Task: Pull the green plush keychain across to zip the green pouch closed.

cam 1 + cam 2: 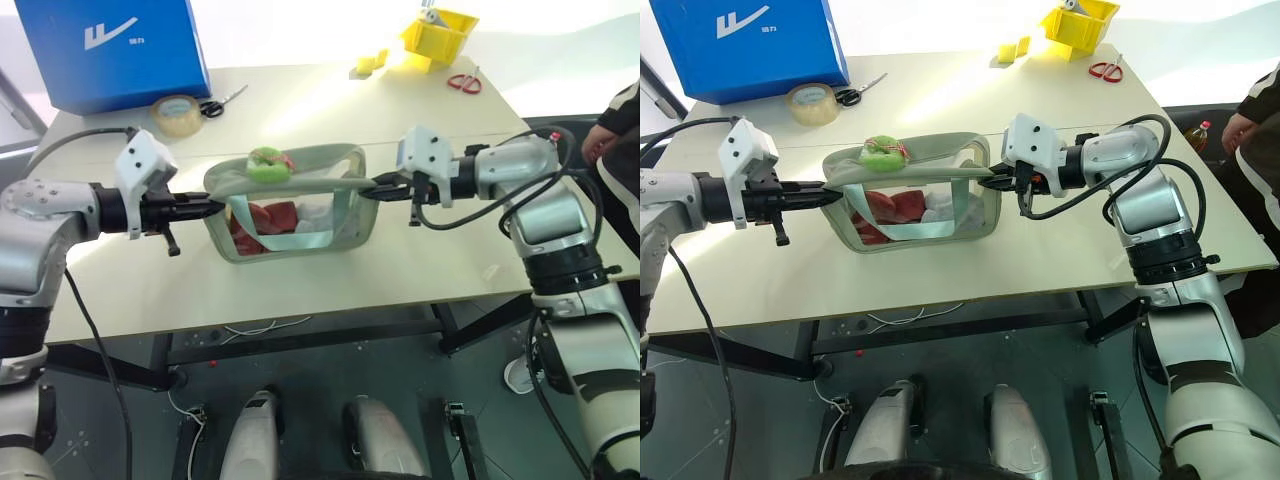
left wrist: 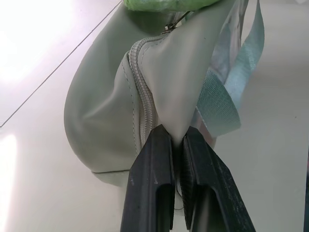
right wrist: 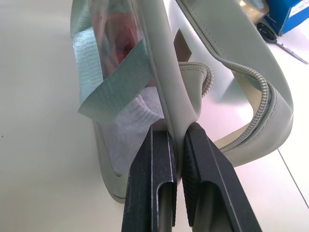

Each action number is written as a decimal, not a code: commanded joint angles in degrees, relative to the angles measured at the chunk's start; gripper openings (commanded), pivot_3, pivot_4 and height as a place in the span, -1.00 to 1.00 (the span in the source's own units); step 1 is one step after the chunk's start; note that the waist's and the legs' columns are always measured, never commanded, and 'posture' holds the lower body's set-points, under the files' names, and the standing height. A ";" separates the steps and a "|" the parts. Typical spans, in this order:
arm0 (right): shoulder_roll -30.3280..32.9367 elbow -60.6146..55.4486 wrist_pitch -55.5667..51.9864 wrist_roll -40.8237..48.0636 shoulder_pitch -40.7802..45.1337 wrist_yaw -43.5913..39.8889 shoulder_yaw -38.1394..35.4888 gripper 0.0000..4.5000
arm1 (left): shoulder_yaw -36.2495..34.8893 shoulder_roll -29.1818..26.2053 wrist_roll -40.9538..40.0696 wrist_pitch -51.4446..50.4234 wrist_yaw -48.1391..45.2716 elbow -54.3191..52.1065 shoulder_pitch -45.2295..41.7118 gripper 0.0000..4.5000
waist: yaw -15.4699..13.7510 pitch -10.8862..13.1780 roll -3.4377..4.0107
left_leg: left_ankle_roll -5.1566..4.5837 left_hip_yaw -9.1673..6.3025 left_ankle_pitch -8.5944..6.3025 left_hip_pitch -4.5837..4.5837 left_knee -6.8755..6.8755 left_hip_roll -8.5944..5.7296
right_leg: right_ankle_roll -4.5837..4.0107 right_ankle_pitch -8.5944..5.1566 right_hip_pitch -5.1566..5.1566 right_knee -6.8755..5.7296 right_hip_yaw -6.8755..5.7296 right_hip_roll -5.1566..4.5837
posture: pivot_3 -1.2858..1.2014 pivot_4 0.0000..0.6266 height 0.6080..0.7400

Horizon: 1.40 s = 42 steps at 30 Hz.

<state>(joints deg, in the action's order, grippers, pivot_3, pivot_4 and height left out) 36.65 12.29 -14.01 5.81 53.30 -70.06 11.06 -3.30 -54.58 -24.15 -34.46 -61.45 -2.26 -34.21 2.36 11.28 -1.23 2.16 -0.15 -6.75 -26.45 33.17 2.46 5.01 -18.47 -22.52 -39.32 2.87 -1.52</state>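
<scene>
Both jaws are clamped on fabric: the left gripper (image 1: 212, 205) pinches one end of the green pouch (image 1: 290, 205), the right gripper (image 1: 370, 187) the opposite end. The pouch sits on the table (image 1: 400, 110), long axis running between the grippers. It looks soft and light. The green plush keychain (image 1: 268, 164) rests on top near the left end; it is probably the best pull point.

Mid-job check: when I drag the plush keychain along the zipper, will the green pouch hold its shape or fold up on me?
Likely floppy: the green pouch pinches to a thin fold where the left tool clamps its end, and the zipper edge sags open near the right tool. With both ends held, the top should stay fairly taut. The plush keychain looks soft, so it may squash.
</scene>
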 commanded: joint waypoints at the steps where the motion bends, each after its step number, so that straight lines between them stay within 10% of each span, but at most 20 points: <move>1: -0.49 -3.55 -1.26 1.63 0.78 0.84 -1.42 -1.00 | -1.09 -0.10 2.07 1.87 1.80 1.67 -1.50 -0.99 | 0.00 0.00 0.00 | 0.00 0.01 0.00 0.00 0.00 0.00 | 0.00 0.00 0.00 0.00 0.00 -0.01 | 0.03 -0.52 1.00; 7: -0.86 -5.36 -3.07 2.19 0.37 0.45 -1.29 -1.00 | -0.90 0.44 3.08 3.12 2.42 2.55 -1.36 -0.99 | 0.01 0.00 0.00 | 0.00 0.01 0.00 -0.01 0.00 0.01 | 0.00 0.00 -0.01 0.00 0.00 -0.01 | 0.03 -0.52 1.00; 16: -1.33 -1.65 -8.27 6.11 9.41 0.33 -4.64 0.84 | -1.33 0.06 2.84 2.99 1.97 1.40 -0.12 -1.00 | 0.18 0.01 0.02 | 0.00 0.02 0.00 0.01 -0.01 0.01 | 0.00 0.00 -0.01 -0.01 0.00 -0.01 | 0.03 -0.52 1.00; 28: -21.84 -2.29 -11.78 6.20 13.87 15.76 0.55 0.84 | -0.41 0.46 3.15 3.52 1.37 1.89 -1.74 -1.00 | 0.18 -0.03 -0.02 | 0.00 0.01 0.00 0.00 -0.06 0.13 | -0.09 0.05 -0.07 -0.07 -0.02 0.06 | 0.03 -0.52 1.00; 35: -22.99 2.68 -8.56 0.38 13.79 18.24 4.90 0.84 | -0.96 0.33 2.60 3.10 1.57 0.22 -0.52 -1.00 | 0.01 -0.03 -0.04 | 0.00 0.01 0.00 -0.04 -0.02 0.10 | -0.08 0.06 -0.07 -0.06 -0.03 0.01 | 0.03 -0.52 1.00; 42: -22.12 4.49 -6.87 -1.59 14.10 17.42 5.21 -0.43 | -1.10 0.64 2.84 3.69 1.98 0.81 -0.33 -1.00 | 0.08 -0.03 -0.04 | 0.00 0.00 0.00 -0.03 -0.04 0.09 | -0.08 0.06 -0.08 -0.07 -0.03 0.04 | 0.03 -0.52 1.00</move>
<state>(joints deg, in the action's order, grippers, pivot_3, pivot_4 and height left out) 14.25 18.04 -22.07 4.58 66.21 -52.45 16.74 -3.07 -53.64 -21.71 -31.71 -59.67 -0.93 -34.48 2.43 11.24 -1.27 2.16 -0.15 -6.75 -26.48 33.13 2.55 4.92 -18.41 -22.61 -39.39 2.84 -1.48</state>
